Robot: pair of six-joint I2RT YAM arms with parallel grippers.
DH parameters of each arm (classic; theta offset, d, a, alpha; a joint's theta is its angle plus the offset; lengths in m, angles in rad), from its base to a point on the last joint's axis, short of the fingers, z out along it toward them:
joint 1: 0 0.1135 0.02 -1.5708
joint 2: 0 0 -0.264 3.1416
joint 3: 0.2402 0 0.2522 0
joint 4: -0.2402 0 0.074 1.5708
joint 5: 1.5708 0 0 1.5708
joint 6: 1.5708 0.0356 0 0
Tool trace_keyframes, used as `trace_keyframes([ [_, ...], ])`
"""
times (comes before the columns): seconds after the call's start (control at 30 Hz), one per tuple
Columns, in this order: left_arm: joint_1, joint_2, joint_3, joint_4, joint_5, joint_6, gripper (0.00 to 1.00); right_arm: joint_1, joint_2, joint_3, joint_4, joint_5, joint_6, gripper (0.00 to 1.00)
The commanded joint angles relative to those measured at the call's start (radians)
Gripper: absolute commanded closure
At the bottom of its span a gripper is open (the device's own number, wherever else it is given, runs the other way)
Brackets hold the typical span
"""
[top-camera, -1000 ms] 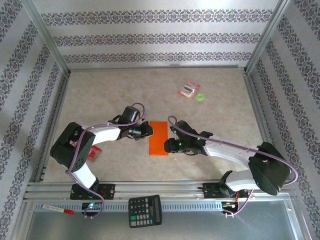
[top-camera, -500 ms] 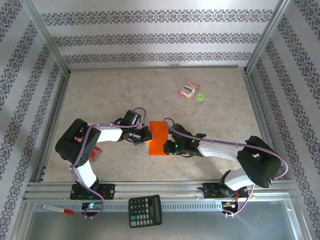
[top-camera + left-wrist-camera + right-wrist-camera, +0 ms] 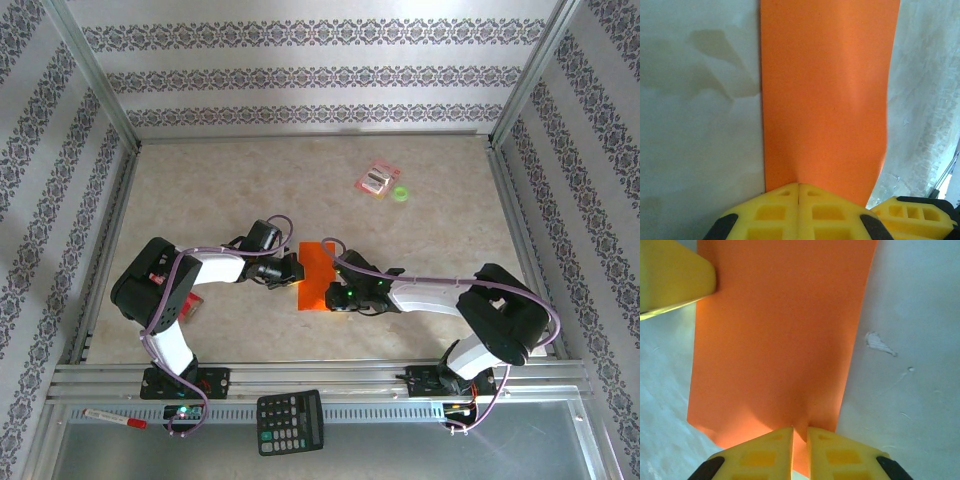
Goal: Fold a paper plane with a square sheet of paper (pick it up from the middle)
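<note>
Square sheet of paper [image 3: 316, 277] now pinched between right fingers [image 3: 765, 455], left fingers [image 3: 770, 212] likewise.

Plain bright orange paper [image 3: 825, 90] (table [image 3: 200, 190] marbled beige).

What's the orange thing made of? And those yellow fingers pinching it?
The orange sheet looks like thin matte paper: it puckers where it's pinched. The yellow fingers look like hard plastic, smooth with moulded hollow pockets, though rubber is possible.
</note>
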Motion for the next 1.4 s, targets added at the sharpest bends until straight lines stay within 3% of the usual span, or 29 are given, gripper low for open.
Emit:
trace_keyframes([
  [0.0, -0.012, 0.041, -0.030, -0.046, -0.033, 0.025, 1.00, 0.012, 0.026, 0.017, 0.023, -0.008, 0.003, 0.83],
  [1.03, -0.021, 0.053, -0.026, -0.053, -0.035, 0.031, 1.00, -0.027, -0.002, 0.052, 0.033, -0.037, -0.043, 0.73],
  [1.37, -0.024, 0.062, -0.023, -0.053, -0.035, 0.031, 1.00, -0.008, -0.099, -0.024, -0.054, -0.066, -0.006, 0.76],
])
